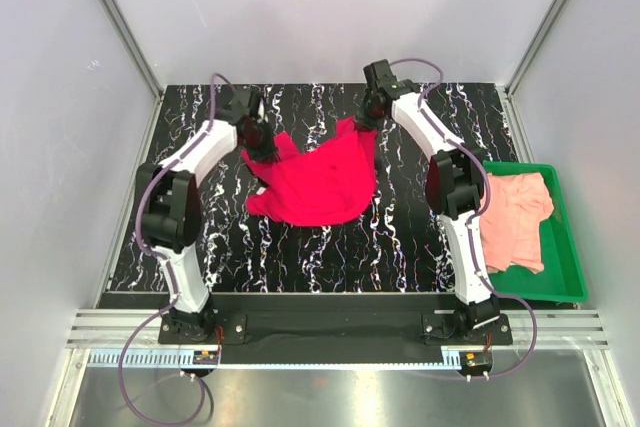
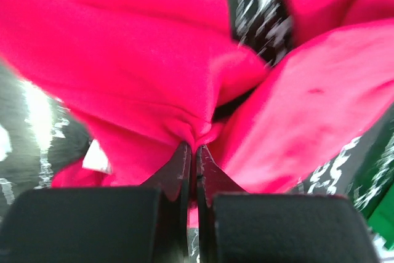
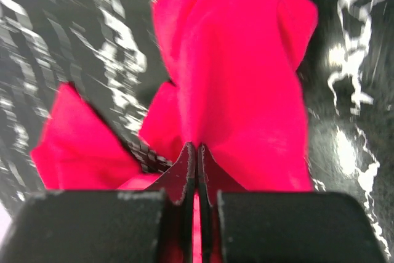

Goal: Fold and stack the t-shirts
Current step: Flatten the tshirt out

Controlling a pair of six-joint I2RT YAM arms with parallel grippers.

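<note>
Pinching a large, vivid crimson-red cloth t-shirt [image 1: 320, 182] at two spots on its far edge, the left gripper [image 2: 192, 147] and right gripper [image 3: 196, 146] are both clamped on fabric. In each wrist view the jaws are pressed almost together, with a tuck of cloth bunched at the tips. The garment sags between the two tools and spreads back toward the arm bases, rumpled and uneven on the black, white-veined marbled table [image 1: 300, 267]. A flap hangs loose beside each gripper.

The cloth looks soft, light and limp. It will likely drape, crease and swing rather than hold a shape, and a thin pinch may slip. Matching corners or shoulder seams would probably be the best holds for spreading it flat. Which part each gripper has cannot be told here.

A second, pale salmon-pink cloth t-shirt [image 1: 515, 217] lies crumpled in a green plastic tray [image 1: 570, 247] on the outer side of the right arm, well apart from both grippers.
</note>
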